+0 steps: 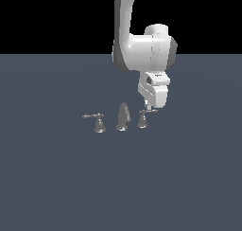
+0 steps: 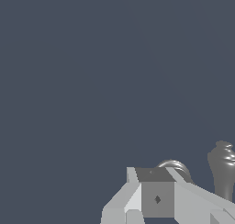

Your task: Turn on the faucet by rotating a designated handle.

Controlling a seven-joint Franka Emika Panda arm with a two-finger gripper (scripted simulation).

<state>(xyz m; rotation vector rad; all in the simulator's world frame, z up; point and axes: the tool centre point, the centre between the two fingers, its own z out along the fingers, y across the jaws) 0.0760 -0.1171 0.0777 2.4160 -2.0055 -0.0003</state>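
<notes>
The faucet is a small shiny grey set on the dark floor. Its curved spout (image 1: 123, 116) stands in the middle. The handle (image 1: 142, 120), on the exterior view's right of the spout, is a bell base with a thin lever (image 1: 150, 111) pointing right. My gripper (image 1: 149, 106) hangs right over that lever, touching or almost touching it; its fingers look pressed together and hold nothing. In the wrist view my gripper (image 2: 153, 175) partly hides the handle's rounded top (image 2: 176, 166), and the spout (image 2: 223, 165) stands beside it.
The mirrored twin handle (image 1: 98, 123), with its lever pointing left, stands on the exterior view's left of the spout. The flat dark grey floor (image 1: 56, 178) spreads all around. The white arm (image 1: 142, 50) comes down from above, behind the faucet.
</notes>
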